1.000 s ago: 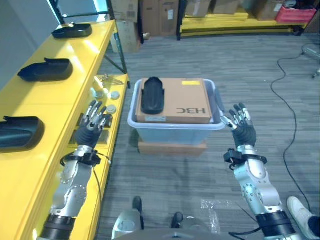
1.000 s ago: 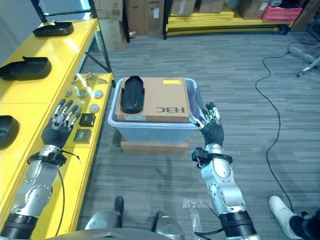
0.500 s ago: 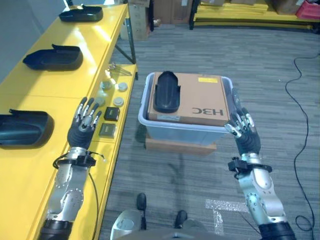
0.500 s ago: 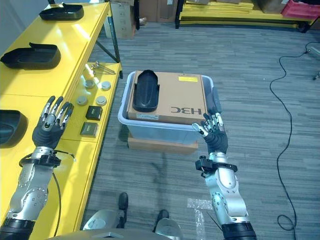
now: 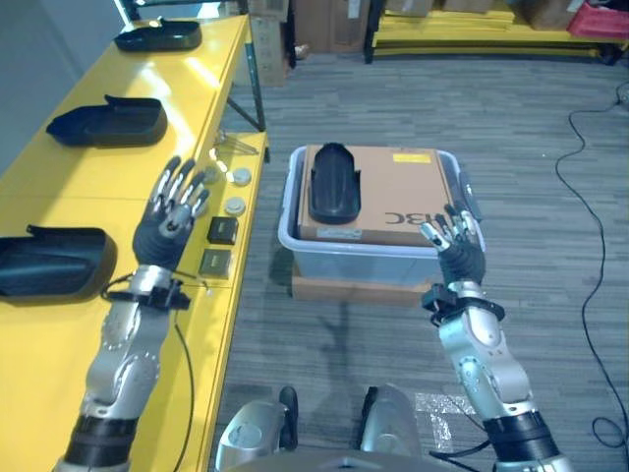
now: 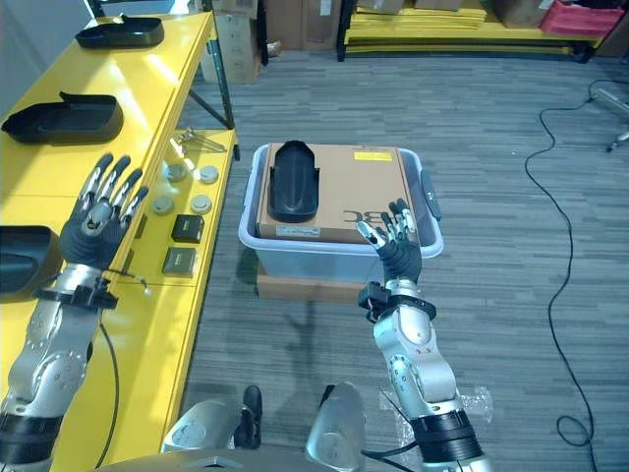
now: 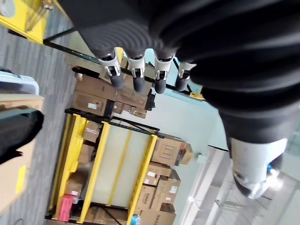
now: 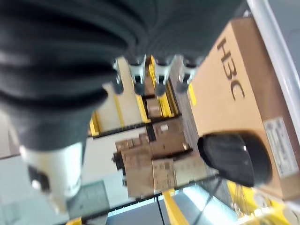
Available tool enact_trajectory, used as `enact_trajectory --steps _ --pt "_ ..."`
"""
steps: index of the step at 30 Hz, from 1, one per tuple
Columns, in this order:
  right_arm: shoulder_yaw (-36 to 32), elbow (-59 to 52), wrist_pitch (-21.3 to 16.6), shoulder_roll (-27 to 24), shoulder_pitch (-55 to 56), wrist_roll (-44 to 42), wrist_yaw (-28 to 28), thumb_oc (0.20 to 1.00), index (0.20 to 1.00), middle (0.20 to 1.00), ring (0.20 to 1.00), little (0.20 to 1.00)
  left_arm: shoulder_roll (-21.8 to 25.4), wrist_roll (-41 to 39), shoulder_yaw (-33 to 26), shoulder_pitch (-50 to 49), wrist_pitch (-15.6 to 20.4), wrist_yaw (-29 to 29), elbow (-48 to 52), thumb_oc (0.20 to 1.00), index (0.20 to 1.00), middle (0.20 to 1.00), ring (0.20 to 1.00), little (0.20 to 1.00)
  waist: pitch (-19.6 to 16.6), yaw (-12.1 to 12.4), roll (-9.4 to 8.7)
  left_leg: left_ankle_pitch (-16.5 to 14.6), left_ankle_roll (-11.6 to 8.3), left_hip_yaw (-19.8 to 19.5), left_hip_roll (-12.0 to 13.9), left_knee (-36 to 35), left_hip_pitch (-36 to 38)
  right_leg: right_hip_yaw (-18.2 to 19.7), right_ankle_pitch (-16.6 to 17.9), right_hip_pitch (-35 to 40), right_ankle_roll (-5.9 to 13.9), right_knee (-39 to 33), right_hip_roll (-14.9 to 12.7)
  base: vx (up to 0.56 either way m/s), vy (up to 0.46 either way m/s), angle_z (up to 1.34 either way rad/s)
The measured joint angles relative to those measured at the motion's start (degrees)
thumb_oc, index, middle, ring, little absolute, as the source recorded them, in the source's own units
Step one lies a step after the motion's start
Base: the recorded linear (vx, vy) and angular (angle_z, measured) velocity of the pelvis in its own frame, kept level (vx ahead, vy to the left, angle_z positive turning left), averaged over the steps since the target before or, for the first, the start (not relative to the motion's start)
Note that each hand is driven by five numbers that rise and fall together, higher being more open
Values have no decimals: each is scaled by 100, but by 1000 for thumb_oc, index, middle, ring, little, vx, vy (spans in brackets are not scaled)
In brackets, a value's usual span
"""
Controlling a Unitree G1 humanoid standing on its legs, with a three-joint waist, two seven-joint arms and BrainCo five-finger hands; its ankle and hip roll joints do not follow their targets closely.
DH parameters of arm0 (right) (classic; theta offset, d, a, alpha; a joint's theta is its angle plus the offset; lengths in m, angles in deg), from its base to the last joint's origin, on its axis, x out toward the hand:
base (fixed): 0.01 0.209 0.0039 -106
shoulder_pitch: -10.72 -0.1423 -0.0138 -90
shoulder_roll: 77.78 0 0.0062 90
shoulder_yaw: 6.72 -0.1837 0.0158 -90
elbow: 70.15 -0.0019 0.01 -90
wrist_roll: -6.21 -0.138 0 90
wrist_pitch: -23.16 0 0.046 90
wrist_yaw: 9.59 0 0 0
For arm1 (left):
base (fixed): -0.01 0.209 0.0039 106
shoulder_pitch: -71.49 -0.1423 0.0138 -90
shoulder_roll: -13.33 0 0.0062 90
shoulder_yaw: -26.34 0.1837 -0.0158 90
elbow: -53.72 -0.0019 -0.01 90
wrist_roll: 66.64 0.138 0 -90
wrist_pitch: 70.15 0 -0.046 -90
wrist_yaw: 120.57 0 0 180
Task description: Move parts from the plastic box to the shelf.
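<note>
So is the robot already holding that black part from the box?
No. The black part lies on the cardboard box in the plastic box, and both hands, left and right, are open and empty.

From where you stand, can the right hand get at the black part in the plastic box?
Probably yes. The right hand hovers open at the plastic box's near rim, and the black part lies uncovered on the cardboard box, toward its far left, so it needs a reach across.

Head stereo pair looking down, sharing plastic box, wrist views close, perhaps tilted
</note>
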Motion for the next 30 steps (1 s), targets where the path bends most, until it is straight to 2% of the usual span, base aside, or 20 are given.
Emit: enact_trajectory --steps 3,5,6,8,9,11,12,13,14,16,18,19,20,21,22,24,26,28,29,30 --pt "-56 -44 -1 -32 55 -11 112 1000 1000 1000 1000 1000 109 -13 -106 78 2 -4 -105 1000 1000 1000 1000 1000 42 -47 -89 -34 -80 -118 -51 24 -90 333 198 331 104 -2912 239 387 -376 10" --pt "-247 6 12 -34 194 -59 251 1000 1000 1000 1000 1000 84 -43 -82 198 2 6 -287 1000 1000 1000 1000 1000 63 -143 -122 -57 -100 -334 -105 55 -85 492 465 550 77 -3857 177 381 -355 74" --pt "-351 24 16 -60 339 -170 413 1000 1000 1000 1000 1000 -1 -120 -99 19 19 6 -352 1000 1000 1000 1000 1000 72 -192 -191 -128 -198 -520 -85 24 118 460 842 743 7 -3833 192 390 -358 79" --pt "-368 14 15 -73 416 -267 562 1000 1000 1000 1000 1000 -22 -125 -77 -166 69 14 -333 1000 1000 1000 1000 1000 -19 -202 -357 -188 -322 -699 -41 -71 330 473 992 1097 -3 -3758 286 291 -284 56" --pt "-378 12 10 -80 421 -291 630 1000 1000 1000 1000 1000 60 -125 -74 -179 112 15 -327 1000 1000 1000 1000 1000 -121 -183 -527 -223 -390 -768 -38 -77 331 512 1102 1247 -40 -3779 344 337 -331 44" --pt "-477 28 7 -182 312 -312 703 1000 1000 1000 1000 1000 8 -159 -32 -184 212 -17 -294 1000 1000 1000 1000 1000 -122 -196 -519 -350 -593 -901 188 5 378 439 1555 1181 -136 -3383 526 381 -373 30" --pt "-467 129 17 -278 281 -363 706 1000 1000 1000 1000 1000 -157 -193 -11 -228 214 -60 -286 1000 1000 1000 1000 1000 -143 -218 -427 -399 -710 -920 365 -123 525 292 1318 1165 -177 -3108 616 359 -418 29" --pt "-517 201 120 -442 321 -474 731 1000 1000 1000 1000 1000 -281 -227 62 -290 208 -158 -150 1000 1000 1000 1000 1000 -212 -272 -388 -248 -872 -874 662 -300 768 44 921 1232 -386 -2798 834 368 -471 29" --pt "-697 226 195 -511 304 -574 763 1000 1000 1000 1000 1000 -262 -225 55 -243 214 -273 -11 1000 1000 1000 1000 1000 -245 -264 -437 -208 -901 -712 928 85 676 -33 672 1269 -573 -2656 1063 293 -387 20" --pt "-723 481 197 -519 122 -572 779 1000 1000 1000 1000 1000 -242 -224 53 -201 209 -424 -71 1000 1000 1000 1000 1000 -286 -222 -487 -140 -826 -606 1142 767 432 -79 563 1338 -780 -2593 1248 211 -251 -14" --pt "-685 724 184 -525 42 -563 802 1000 1000 1000 1000 1000 -287 -216 59 -186 207 -496 -165 1000 1000 1000 1000 1000 -314 -216 -519 165 -854 -608 1242 1348 197 -140 424 1452 -950 -2511 1358 213 -182 5" --pt "-666 952 177 -533 49 -559 847 1000 1000 1000 1000 1000 -301 -204 67 -100 144 -507 -343 1000 1000 1000 1000 1000 -309 -218 -528 651 -905 -798 1256 2375 -451 -260 380 1701 -1084 -2722 1387 217 -45 34" --pt "-654 986 171 -512 67 -543 842 1000 1000 1000 1000 1000 -297 -204 68 -112 135 -491 -386 1000 1000 1000 1000 1000 -308 -206 -536 543 -967 -743 1238 2562 -684 -352 422 1853 -1107 -2898 1374 171 9 51" --pt "-626 989 159 -510 84 -501 841 1000 1000 1000 1000 1000 -297 -204 68 -113 116 -478 -417 1000 1000 1000 1000 1000 -306 -207 -541 440 -990 -574 1200 2349 -791 -445 457 2023 -1125 -3085 1361 140 93 45" --pt "-599 997 154 -505 90 -432 831 1000 1000 1000 1000 1000 -292 -204 74 -115 104 -465 -431 1000 1000 1000 1000 1000 -321 -241 -534 461 -1005 -319 1180 1785 -731 -611 487 2161 -1130 -3234 1352 139 145 45" --pt "-518 995 65 -490 88 -237 803 1000 1000 1000 1000 1000 -276 -212 98 -119 103 -432 -433 1000 1000 1000 1000 1000 -386 -208 -407 554 -1011 37 1161 644 -673 -830 468 2346 -1100 -3393 1359 186 175 48" --pt "-536 961 -26 -488 142 -67 676 1000 1000 1000 1000 1000 -283 -219 169 -64 94 -345 -441 1000 1000 1000 1000 1000 -389 -314 -352 699 -1122 388 1141 -362 -687 -1072 465 2479 -1084 -3550 1353 129 150 68" --pt "-530 959 -35 -479 142 227 427 1000 1000 1000 1000 1000 -221 -220 255 -49 109 -215 -554 1000 1000 1000 1000 1000 -396 -281 -222 807 -1053 567 1286 -639 -709 -1244 437 2535 -1035 -3567 1353 136 231 38" --pt "-506 925 -35 -596 109 359 239 1000 1000 1000 1000 1000 -210 -224 399 -76 108 -195 -588 1000 1000 1000 1000 1000 -409 -200 -134 871 -958 436 1262 -749 -589 -1192 362 2499 -933 -3467 1259 188 199 -1" --pt "-505 974 -33 -702 60 474 224 1000 1000 1000 1000 1000 -212 -225 412 -100 106 -184 -589 1000 1000 1000 1000 1000 -369 -153 -126 885 -936 185 1163 -880 -424 -1113 338 2480 -887 -3416 1206 193 158 -18"
